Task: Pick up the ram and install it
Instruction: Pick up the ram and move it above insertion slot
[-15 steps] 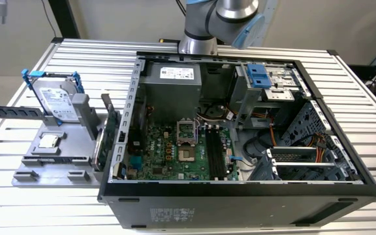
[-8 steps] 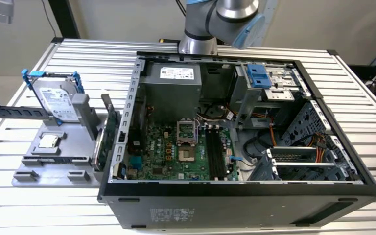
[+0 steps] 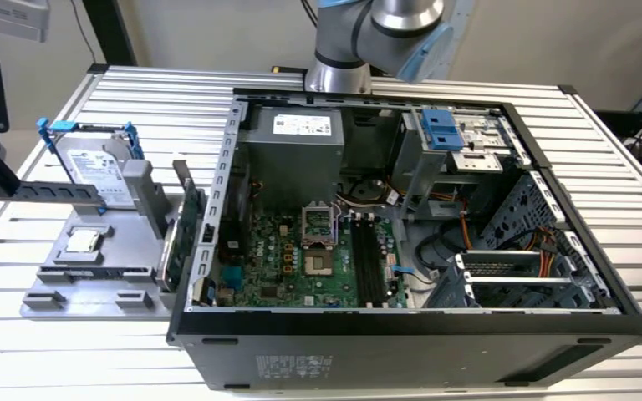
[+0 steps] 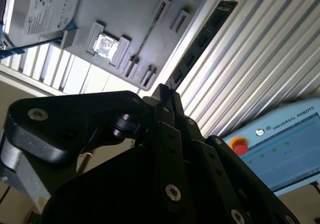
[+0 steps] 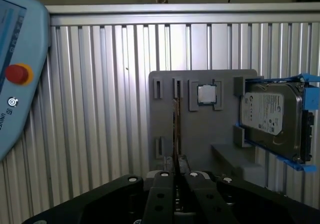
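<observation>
End effector: The end effector (image 4: pixel 166 89) points down at the bench (image 5: pixel 100 109). It is clenched on the ram (image 4: pixel 200 39), pinched tight on the thin stick.
Ram: It is up in the air, off the tray (image 5: pixel 220 124). In the second wrist view it sticks out long and flat past the end effector, and small black chips show on its side. In the first wrist view it is seen from its edge, so it looks like a thin line.
Ram from outside: In the exterior view I take the ram (image 3: pixel 43 192) to be the dark bar at the exterior view's left edge. Its long way goes from that view's left to its right.
Under it: The gray tray lies on the bench. A hard drive (image 5: pixel 270 119) and a small square chip (image 5: pixel 206 94) sit on the tray.
Slots: The long black slots (image 3: pixel 364 259) are on the green board (image 3: pixel 287 251) inside the open case (image 3: pixel 410 326). They are well apart from the ram, toward the exterior view's right.
Line-up: The slots run from near to far in the exterior view. The ram lies across that way, not along it, so the two long ways do not match now.
Arm: There is just one arm, so no other is nearer.
</observation>
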